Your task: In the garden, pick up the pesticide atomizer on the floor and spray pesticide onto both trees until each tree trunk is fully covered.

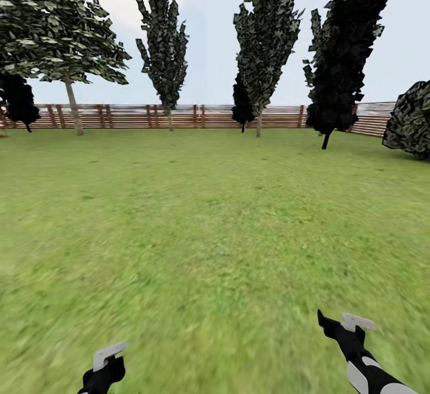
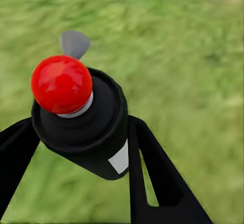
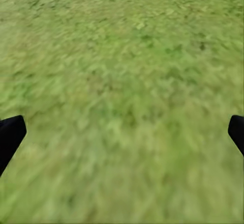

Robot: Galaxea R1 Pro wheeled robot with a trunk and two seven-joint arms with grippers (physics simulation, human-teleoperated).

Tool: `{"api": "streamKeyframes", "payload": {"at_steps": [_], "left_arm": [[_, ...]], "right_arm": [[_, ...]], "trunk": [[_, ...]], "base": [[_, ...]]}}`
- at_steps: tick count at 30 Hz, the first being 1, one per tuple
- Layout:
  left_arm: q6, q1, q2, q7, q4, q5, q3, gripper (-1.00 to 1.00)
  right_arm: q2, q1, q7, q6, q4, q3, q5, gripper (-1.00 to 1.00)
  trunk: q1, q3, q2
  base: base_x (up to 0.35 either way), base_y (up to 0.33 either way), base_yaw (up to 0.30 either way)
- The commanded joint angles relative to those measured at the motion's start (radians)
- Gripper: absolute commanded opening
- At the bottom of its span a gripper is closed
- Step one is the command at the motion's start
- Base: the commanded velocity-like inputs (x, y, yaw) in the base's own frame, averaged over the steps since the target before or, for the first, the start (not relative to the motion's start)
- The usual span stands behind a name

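Where the left wrist view looks down its own fingers, the pesticide atomizer (image 2: 84,124) sits squeezed between the two black fingers (image 2: 157,183) of the left gripper (image 2: 76,147), which is closed around the dark body. The atomizer is a squat black cylinder with a glossy red ball tip (image 2: 62,84) on a thin pale collar and a small white patch on its side; a grey rounded tab pokes out just beyond the tip. Past the jaws lies only blurred green grass (image 2: 193,56).

In the head view the left gripper (image 1: 103,365) shows low down, a pale flat piece on its top. The right gripper (image 1: 345,325) stands well apart from it, its jaws spread wide with nothing between them; in the right wrist view the two black fingertips (image 3: 10,135) sit at opposite edges over rough, mottled lawn.

Far ahead of both jaws, across open lawn, a brown slatted wooden fence (image 1: 179,116) runs along the edge. Before it stand dark narrow trees (image 1: 266,30) with jagged flat leaves, a leafier tree (image 1: 65,36) with a thin pale trunk beyond the left gripper, and a rounded dark bush (image 1: 412,119) beyond the right.
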State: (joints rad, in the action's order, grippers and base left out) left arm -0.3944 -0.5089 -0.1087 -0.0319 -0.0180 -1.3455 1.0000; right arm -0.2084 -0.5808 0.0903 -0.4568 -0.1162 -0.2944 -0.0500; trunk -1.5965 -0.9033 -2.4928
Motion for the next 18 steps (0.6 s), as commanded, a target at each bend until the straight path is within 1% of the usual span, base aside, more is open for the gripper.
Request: {"api": "streamKeyframes", "payload": {"at_steps": [1,18], "left_arm": [[-0.001,0.000,0.000,-0.003,-0.001,-0.011,0.006,-1.00],[-0.001,0.000,0.000,-0.003,-0.001,-0.011,0.006,-1.00]], "right_arm": [[0.000,-0.001,0.009,-0.003,0.001,-0.006,-0.005,1.00],[0.000,-0.001,0.009,-0.003,0.001,-0.006,-0.005,1.00]], "trunk": [[0.000,-0.001,0.000],[0.004,0.002,0.007]], "base": [[0.000,0.000,0.287],[0.000,0.000,0.287]]}}
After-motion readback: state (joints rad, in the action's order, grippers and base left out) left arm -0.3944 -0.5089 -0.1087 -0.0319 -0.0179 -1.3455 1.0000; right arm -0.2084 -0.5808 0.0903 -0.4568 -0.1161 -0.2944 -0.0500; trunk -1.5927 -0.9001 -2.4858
